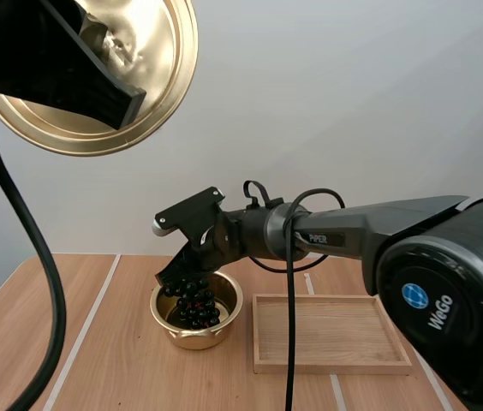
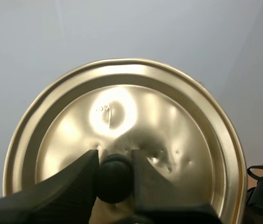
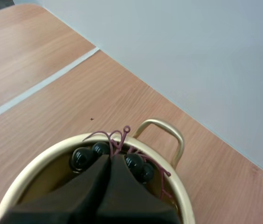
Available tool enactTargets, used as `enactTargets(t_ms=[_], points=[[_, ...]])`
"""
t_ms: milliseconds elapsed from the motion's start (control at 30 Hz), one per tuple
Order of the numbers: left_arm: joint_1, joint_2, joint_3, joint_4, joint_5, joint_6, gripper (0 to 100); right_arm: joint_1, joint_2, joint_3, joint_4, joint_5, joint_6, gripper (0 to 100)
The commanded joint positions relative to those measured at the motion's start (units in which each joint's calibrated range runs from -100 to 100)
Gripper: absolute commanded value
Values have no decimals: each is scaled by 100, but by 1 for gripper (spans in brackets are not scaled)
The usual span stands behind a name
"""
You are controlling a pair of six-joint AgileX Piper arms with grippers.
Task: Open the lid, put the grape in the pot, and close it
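My left gripper (image 1: 122, 103) is raised high near the camera, shut on the black knob (image 2: 114, 179) of the golden lid (image 1: 152, 77), whose shiny top (image 2: 169, 121) faces the left wrist view. The golden pot (image 1: 197, 340) stands uncovered on the table. A bunch of dark grapes (image 1: 194, 304) hangs down into it from my right gripper (image 1: 173, 276). In the right wrist view the fingers lie together over the pot's rim (image 3: 43, 161), my right gripper (image 3: 112, 156) pinching the purple stem (image 3: 117, 137), with grapes (image 3: 82, 157) just under the tips.
A shallow wooden tray (image 1: 327, 330) lies right of the pot, close beside it. The wooden table (image 1: 96, 342) carries pale stripes and ends at a white wall behind. The pot's handle (image 3: 169, 133) points toward that wall.
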Motion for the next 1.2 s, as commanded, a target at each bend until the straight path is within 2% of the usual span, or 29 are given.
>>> enactTargets(t_ms=[0,300,400,767,800,833,867,1000,1167], points=[[-14,-34,-52,56,-61,-53,0,1,266,-56,26,106,-2,0],[-14,-34,-52,56,24,-53,0,1,555,-56,147,1391,-12,0],[-14,-34,-52,56,24,-53,0,1,524,-56,15,1552,-19,0],[-14,-34,-52,78,25,-53,0,1,-702,-56,135,1509,-19,0],[-14,-34,-52,78,25,-53,0,1,-719,-56,157,1488,-19,6],[-14,-34,-52,78,25,-53,0,1,-719,-56,157,1488,-19,22],[-14,-34,-52,78,25,-53,0,1,-706,-56,157,1488,-19,31],[-14,-34,-52,78,25,-53,0,1,-576,-56,157,1274,-19,100],[-14,-34,-52,78,25,-53,0,16,-373,-56,157,914,-19,100]])
